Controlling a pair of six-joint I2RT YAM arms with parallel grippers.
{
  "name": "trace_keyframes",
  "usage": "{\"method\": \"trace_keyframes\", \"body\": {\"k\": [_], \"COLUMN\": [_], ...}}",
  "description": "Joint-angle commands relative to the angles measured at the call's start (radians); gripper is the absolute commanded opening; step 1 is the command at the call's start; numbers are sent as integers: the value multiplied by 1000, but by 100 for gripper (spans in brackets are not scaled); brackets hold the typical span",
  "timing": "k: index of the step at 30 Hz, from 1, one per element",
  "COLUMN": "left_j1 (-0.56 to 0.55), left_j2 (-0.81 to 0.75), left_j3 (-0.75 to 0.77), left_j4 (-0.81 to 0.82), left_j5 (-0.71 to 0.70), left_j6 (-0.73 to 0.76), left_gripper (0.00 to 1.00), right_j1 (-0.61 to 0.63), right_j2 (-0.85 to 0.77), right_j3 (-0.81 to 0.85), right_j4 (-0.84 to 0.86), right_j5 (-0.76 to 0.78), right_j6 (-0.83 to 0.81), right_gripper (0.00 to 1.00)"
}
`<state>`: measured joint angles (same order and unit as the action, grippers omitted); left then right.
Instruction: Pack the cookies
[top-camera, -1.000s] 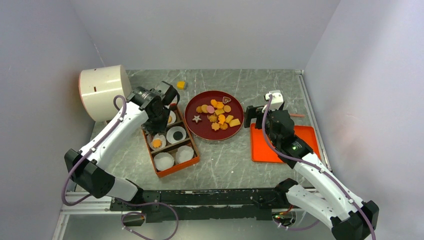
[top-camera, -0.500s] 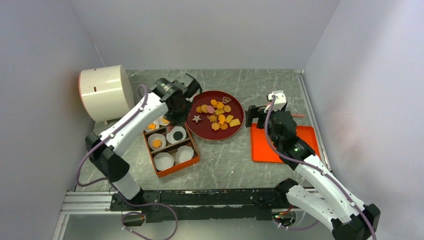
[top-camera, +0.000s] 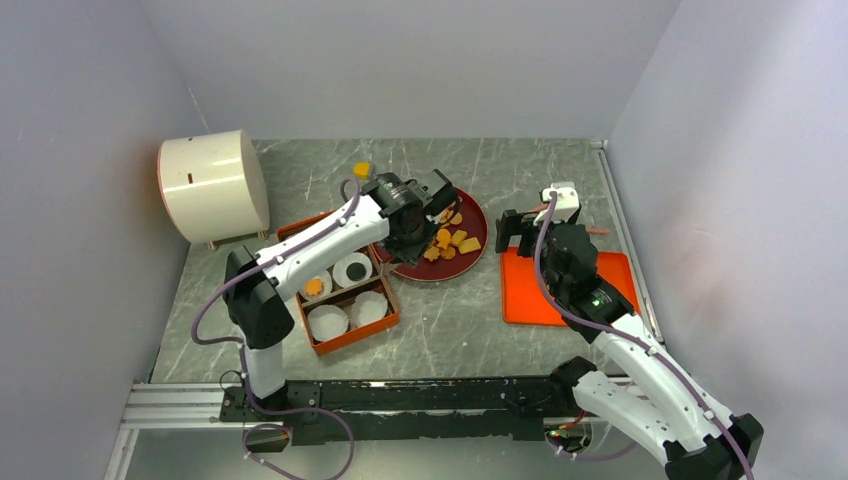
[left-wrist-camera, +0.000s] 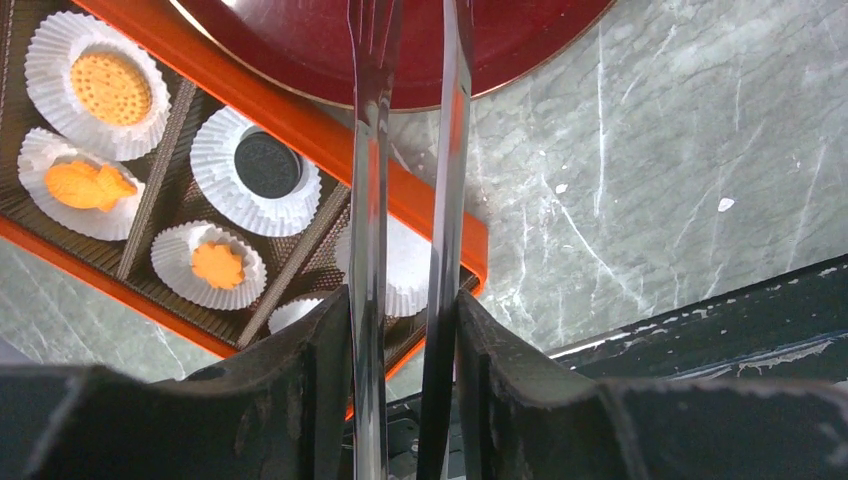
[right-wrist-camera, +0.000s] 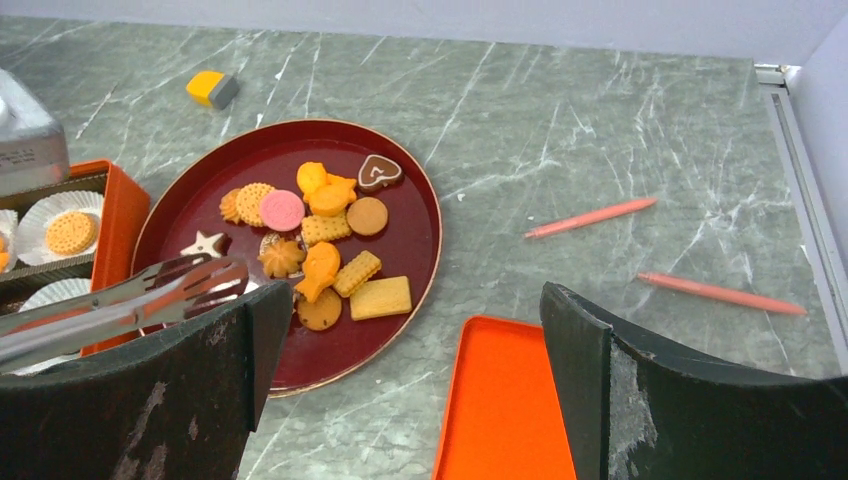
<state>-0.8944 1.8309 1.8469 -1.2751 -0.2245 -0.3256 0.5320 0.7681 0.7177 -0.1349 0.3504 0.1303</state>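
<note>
Tongs over the plate of cookies, nothing picked up yet.

The left gripper (left-wrist-camera: 400, 325) is clamped around a pair of metal tongs (right-wrist-camera: 130, 300). The tong tips hang over the plate (right-wrist-camera: 405, 235) on its box side, close to the white star (right-wrist-camera: 205, 243), nearly together and apparently with no cookie between them. The cookies (right-wrist-camera: 325, 235) lie clustered mid-plate; four more sit in paper cups (left-wrist-camera: 225, 150) in the box (left-wrist-camera: 440, 225) just beside the plate. The right gripper (right-wrist-camera: 405, 320) gapes wide on the plate's other side, holding nothing. These biscuits look light, stiff and crumbly, so a gentle pinch across opposite edges of a loose outlying piece seems safest.
</note>
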Motion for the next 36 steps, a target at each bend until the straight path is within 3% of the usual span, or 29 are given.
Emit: {"method": "trace_keyframes", "body": {"k": [1,24,36], "left_j1": [-23,-44,-45], "left_j2": [23,165,221], "left_j3": [12,39,96], "left_j4": [46,46,17], "left_j5": [13,-16,-64], "left_j6": [28,65,75], "left_gripper": [44,49,44], "right_j1": [-3,-3,-2], "right_j2": [-14,0,10], "right_j3": [12,13,23], "right_j4": [6,9,8], "right_j5": [29,45,48], "right_j6": [-14,-35,-40], "right_gripper": [100,100,100]}}
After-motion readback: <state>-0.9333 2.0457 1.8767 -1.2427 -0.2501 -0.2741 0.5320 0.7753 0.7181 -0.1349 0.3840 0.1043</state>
